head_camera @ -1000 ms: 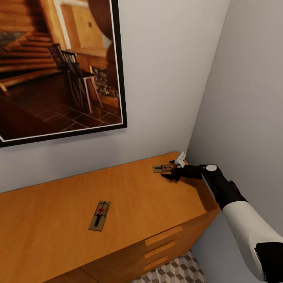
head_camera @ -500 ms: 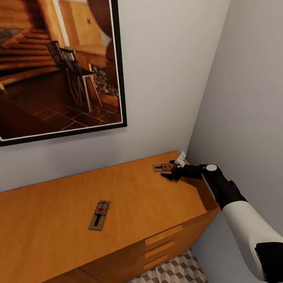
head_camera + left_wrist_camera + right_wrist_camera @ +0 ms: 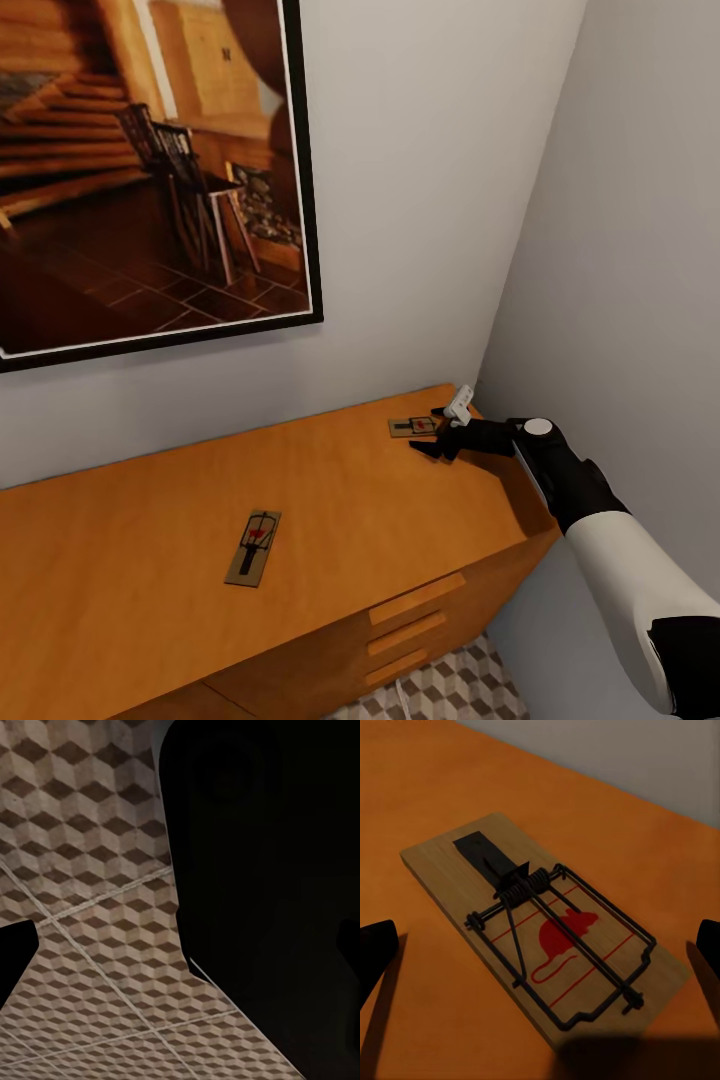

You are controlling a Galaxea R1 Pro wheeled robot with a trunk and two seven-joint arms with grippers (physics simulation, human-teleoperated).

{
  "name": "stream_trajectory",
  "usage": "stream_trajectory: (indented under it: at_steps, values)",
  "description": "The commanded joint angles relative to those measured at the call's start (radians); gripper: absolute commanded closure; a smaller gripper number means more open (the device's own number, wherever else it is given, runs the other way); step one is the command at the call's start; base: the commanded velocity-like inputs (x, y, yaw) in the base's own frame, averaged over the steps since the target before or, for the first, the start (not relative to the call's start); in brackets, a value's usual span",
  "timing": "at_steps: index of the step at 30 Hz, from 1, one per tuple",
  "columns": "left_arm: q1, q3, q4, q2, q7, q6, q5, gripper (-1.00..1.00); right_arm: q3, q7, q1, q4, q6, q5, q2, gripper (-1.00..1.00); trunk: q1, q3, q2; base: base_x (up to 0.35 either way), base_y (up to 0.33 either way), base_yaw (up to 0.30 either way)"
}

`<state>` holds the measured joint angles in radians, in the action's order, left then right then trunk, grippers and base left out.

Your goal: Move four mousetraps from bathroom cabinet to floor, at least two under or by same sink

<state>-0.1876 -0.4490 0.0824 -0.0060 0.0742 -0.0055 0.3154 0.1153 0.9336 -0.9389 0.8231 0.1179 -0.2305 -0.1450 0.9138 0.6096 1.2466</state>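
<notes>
Indoors, orange cabinet (image 3: 330, 520) in grey-walled corner, two mousetraps (image 3: 254, 547) on top

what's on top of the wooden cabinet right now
Two mousetraps lie flat on the cabinet: one mid-top, one near the far corner, with the open right gripper at it. Drawer contents are hidden.

Orange-brown cabinet (image 3: 330, 520) top, two tan mousetraps – far one (image 3: 413, 428), near one (image 3: 254, 548) – each with dark wire and a red mouse mark. Below, bathroom floor (image 3: 97, 945) tiles in brown, beige and white cubes.
</notes>
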Motion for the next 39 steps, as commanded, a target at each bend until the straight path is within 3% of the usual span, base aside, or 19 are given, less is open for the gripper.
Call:
stream_trajectory:
  at_steps: [1, 9, 10, 39]
  values:
    - [-0.001, -0.008, 0.002, -0.001, 0.001, -0.001, 0.008, -1.0, 0.003, 0.002, 0.0, 0.001, 0.008, -0.007, -0.001, -1.0, 0.0, 0.001, 0.0, 0.0, 0.0, 0.0]
    - [-0.001, -0.008, 0.002, -0.001, 0.001, -0.001, 0.008, -1.0, 0.003, 0.003, 0.0, 0.001, 0.008, -0.007, -0.001, -1.0, 0.0, 0.001, 0.0, 0.0, 0.0, 0.0]
    - [-0.001, -0.008, 0.002, -0.001, 0.001, -0.001, 0.008, -1.0, 0.002, 0.003, 0.0, 0.001, 0.008, -0.007, -0.001, 1.0, 0.0, 0.001, 0.0, 0.0, 0.0, 0.0]
    - [-0.001, -0.008, 0.001, -0.002, 0.001, -0.001, 0.008, -1.0, 0.0, 0.004, 0.0, 0.004, 0.01, -0.008, -0.002, 1.0, 0.0, 0.001, 0.0, 0.0, 0.0, 0.0]
